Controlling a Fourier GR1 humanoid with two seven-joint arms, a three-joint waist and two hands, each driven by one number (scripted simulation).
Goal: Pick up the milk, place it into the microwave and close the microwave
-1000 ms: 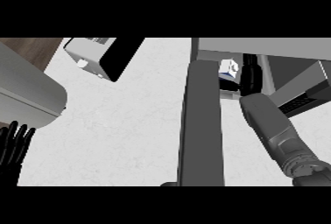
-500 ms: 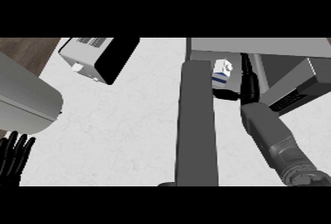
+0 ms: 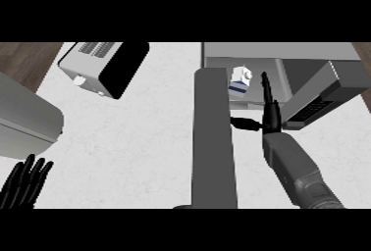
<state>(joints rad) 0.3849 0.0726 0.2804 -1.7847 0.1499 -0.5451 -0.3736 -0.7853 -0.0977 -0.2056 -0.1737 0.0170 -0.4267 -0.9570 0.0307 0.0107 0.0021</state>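
The milk carton, white with a blue band, stands upright inside the open microwave at the upper right. My right hand is just to the carton's right, open, with straight fingers pointing into the cavity and the thumb sticking out to the left below the carton. It holds nothing. The microwave's grey door stands open, running from the cavity's left side toward me, left of my right forearm. My left hand rests open at the lower left, fingers up.
A toaster-like appliance with a black side sits at the back left. A large grey rounded object fills the left edge. White counter lies between it and the door. The microwave's keypad panel juts out at the right.
My right hand has straightened and come away from the milk carton, which now stands free in the microwave. The left hand shows a little farther in from the left edge.
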